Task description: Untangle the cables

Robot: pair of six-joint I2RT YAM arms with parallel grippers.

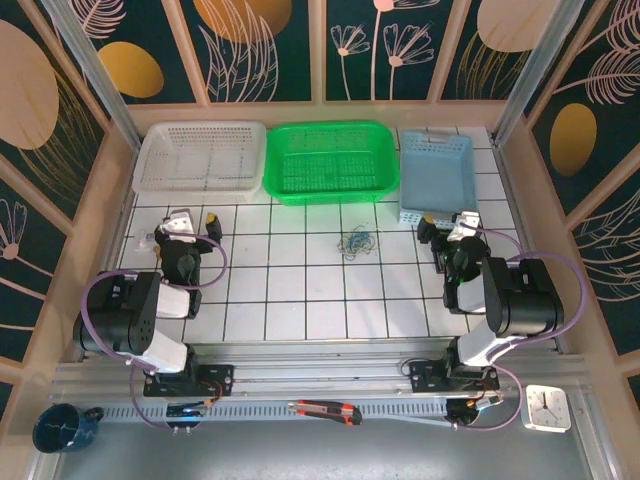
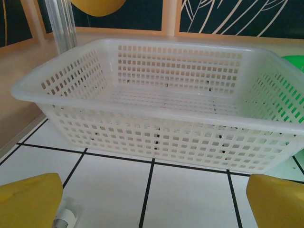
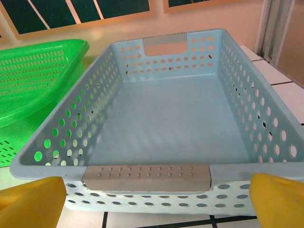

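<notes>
**White tiled table point(image 1: 300, 300), knot of cables at its middle, both grippers spread wide**

The table is a white surface ruled with dark grid lines, walled in by panels painted with leaves and gold ovals. Along its far edge stand three baskets in a row: a white basket point(image 1: 190, 188) on the left, a green basket point(image 1: 272, 160) in the middle and a blue basket point(image 1: 403, 175) on the right.

The cables point(image 1: 356, 241) lie as a small tangled clump of blue and tan strands on the tiles, near the front of the green basket, between the two arms and well apart from both.

The left gripper point(image 1: 180, 225) sits in front of the white basket with its jaws fully apart and nothing between them. Its wrist camera shows the yellow fingertips point(image 2: 28, 199) at the bottom corners and the basket's lattice wall point(image 2: 156, 137) ahead.

The right gripper point(image 1: 447, 222) sits near the blue basket's front, also spread wide and holding nothing. Its wrist view looks into the basket over the grey front handle point(image 3: 147, 176).

On the near ledge lie a dark blue mug point(image 1: 62, 427), a utility knife point(image 1: 325, 410) and a small clock point(image 1: 547, 407).
</notes>
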